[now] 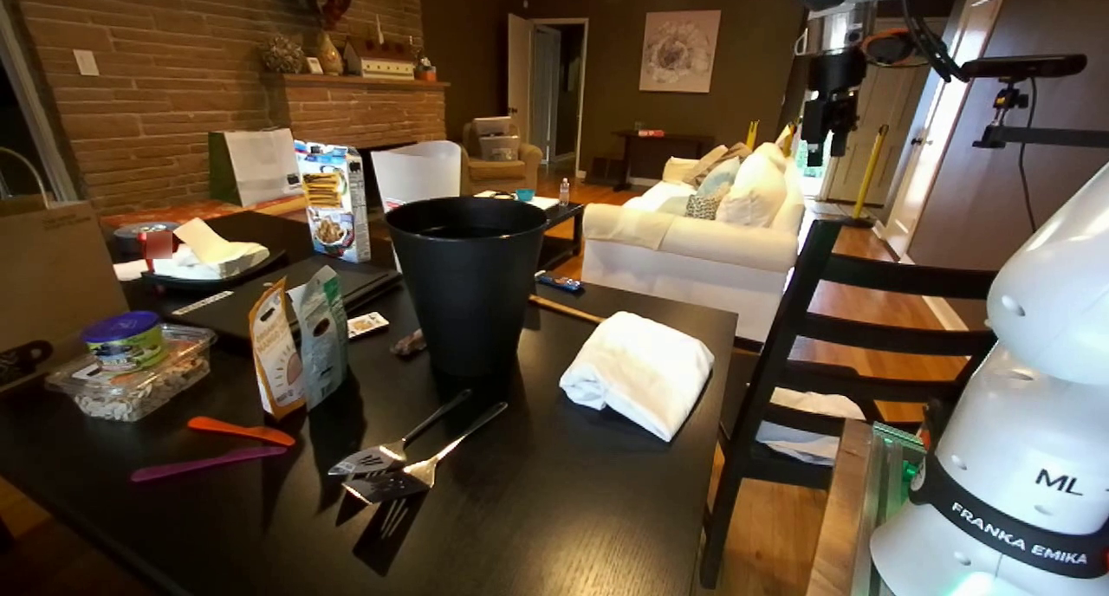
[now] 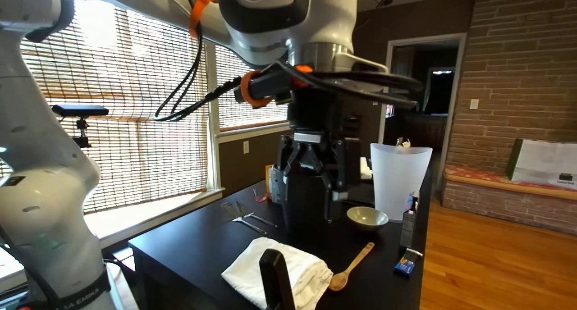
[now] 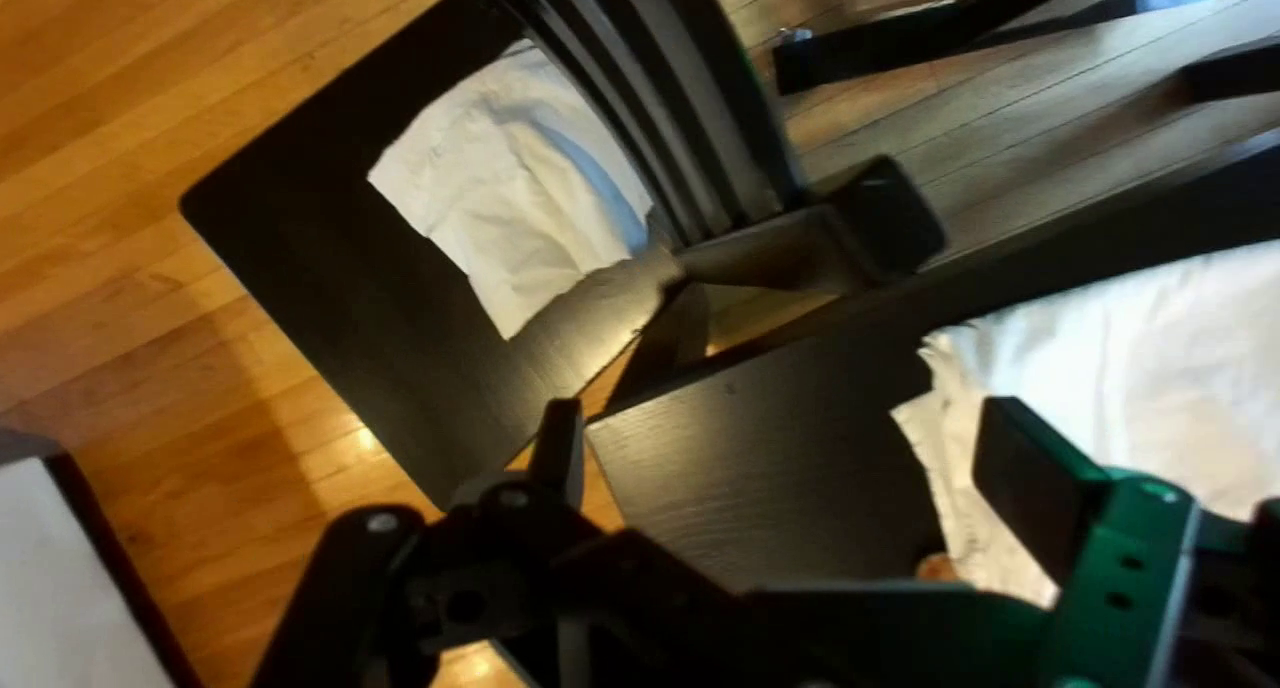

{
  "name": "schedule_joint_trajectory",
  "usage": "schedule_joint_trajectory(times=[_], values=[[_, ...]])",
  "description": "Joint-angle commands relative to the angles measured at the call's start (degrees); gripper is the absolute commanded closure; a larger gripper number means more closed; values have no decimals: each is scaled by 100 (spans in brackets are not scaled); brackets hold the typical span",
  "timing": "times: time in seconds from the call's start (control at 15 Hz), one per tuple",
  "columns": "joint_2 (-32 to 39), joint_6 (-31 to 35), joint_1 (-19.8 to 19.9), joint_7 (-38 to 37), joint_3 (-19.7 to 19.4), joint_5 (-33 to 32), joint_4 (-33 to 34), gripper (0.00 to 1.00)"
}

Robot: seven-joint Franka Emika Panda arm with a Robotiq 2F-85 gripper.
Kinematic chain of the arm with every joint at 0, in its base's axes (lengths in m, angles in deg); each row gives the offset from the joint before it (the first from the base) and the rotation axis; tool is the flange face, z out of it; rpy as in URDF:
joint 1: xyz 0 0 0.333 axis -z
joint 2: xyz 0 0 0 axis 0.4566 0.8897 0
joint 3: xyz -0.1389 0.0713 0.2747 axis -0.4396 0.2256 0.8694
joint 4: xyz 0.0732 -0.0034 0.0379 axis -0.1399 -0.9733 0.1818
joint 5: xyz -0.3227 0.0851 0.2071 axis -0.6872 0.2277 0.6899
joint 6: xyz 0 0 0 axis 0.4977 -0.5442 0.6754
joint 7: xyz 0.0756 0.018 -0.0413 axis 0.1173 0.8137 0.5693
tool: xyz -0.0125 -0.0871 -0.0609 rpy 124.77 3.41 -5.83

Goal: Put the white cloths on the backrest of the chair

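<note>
White folded fabric cloth [image 1: 641, 371] — the thick, plump one — rests on the black wooden table [image 1: 563, 527], close to one edge. Your second white fabric cloth [image 3: 500, 193], flatter and creased, lies on the seat of the nearly black wooden chair [image 1: 897, 333], which stands upright just beside that edge. In an exterior view you see its tall ladder back [image 1: 910, 277] of horizontal slats partly hide that second cloth.

Your black two-fingered gripper [image 3: 785, 423] hangs in the air, pointing down, apart from both cloths. Its dark fingers [image 3: 558, 448] are spread wide, with tabletop and an edge of the folded cloth in view between them.

Next to the folded cloth you have a long-handled wooden spoon [image 2: 351, 266]; whether the two touch, you cannot tell. A tall, round black bin [image 1: 468, 293], wider at the rim, stands upright near them, and two metal spatulas [image 1: 423, 472] lie side by side close to its foot. Beside a tall, translucent white bin [image 2: 399, 179] sits a shallow, round, pale bowl [image 2: 367, 216]. Farther from the folded cloth, you find a bright orange, knife-shaped utensil [image 1: 241, 430] and a purple, knife-shaped utensil [image 1: 208, 464] lying near each other.
</note>
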Motion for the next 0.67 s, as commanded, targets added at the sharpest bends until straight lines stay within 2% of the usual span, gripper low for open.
schedule_joint_trajectory(times=[0.0,0.33,0.53,0.6], values=[[-769,-456,-292,-72,376,66,-736,0],[-1398,-371,-828,-178,918,68,-1843,0],[-1659,-393,-1228,84,1138,101,-2500,0],[-1257,-484,-1112,-83,1022,17,-1982,0]])
